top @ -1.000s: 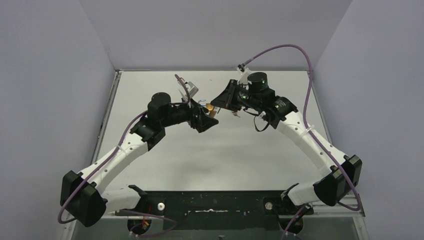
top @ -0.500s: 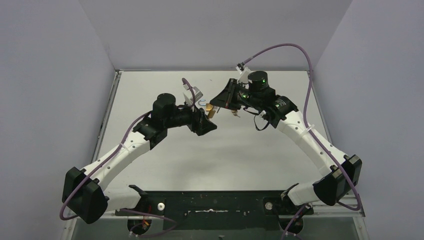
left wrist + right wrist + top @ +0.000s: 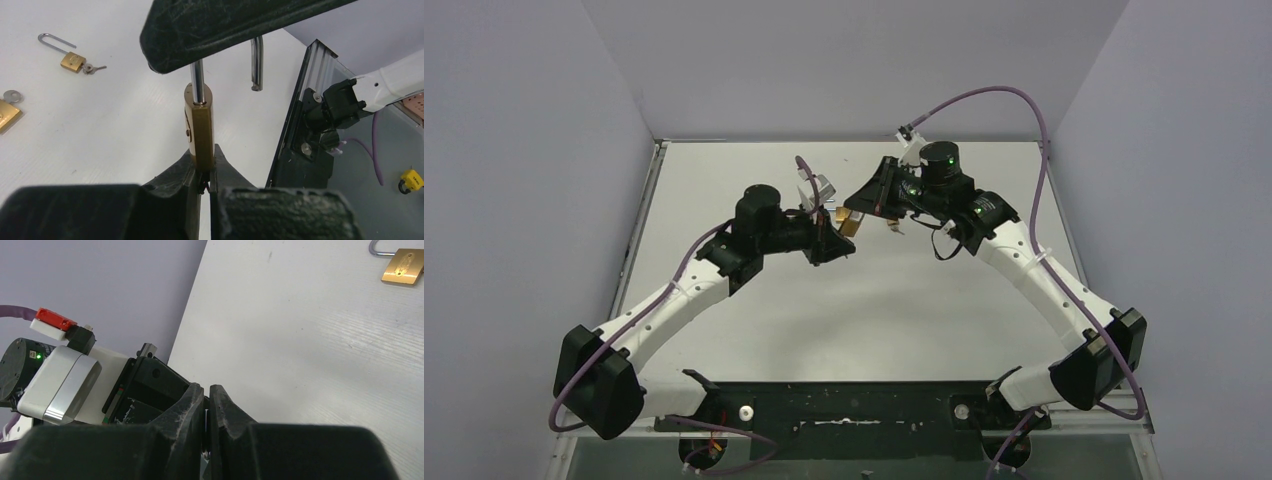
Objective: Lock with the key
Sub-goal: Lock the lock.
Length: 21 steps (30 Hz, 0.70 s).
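While left claw (image 3: 204, 172) shuts at brass padlock's key end | shackle (image 3: 256, 65) open | right claw (image 3: 206, 395) closed

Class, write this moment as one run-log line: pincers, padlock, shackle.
left pincer: shut at brass padlock's key end | right pincer: shut on padlock's shackle | shackle: open | second padlock: on table

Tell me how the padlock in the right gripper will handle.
The padlock looks solid brass: probably stiff, heavy for its size. The right gripper holds only its shackle, so it may pivot. Its body could swing.
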Available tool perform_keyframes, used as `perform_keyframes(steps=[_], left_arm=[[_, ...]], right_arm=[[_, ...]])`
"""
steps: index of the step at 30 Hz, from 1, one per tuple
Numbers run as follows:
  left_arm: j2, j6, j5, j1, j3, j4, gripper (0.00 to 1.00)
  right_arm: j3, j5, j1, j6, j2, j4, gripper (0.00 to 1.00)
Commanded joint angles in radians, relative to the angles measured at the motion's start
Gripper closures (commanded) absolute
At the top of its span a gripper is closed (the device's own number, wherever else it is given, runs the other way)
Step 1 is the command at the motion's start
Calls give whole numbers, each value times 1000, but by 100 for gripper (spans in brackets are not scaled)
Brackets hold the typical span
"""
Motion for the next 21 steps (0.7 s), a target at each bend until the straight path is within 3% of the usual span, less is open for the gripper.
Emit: perform_keyframes(steps=[1,5,9,18,21], left_arm=[[2,-14,83,3,37,113,100],[6,-55,151,3,41,161,100],[-2,-110,193,6,35,231,100],[56,-461,385,27,32,640,100],[64,-546,420,34,50,720,100]], right_arm=[[47,-48,12,5,4,59,100],[38,-76,15,-42,10,83,100],[-29,-148,19,-139,-27,216,100],[-133,-349,24,-278,-66,437,100],[-128,-379,24,-315,-74,435,100]])
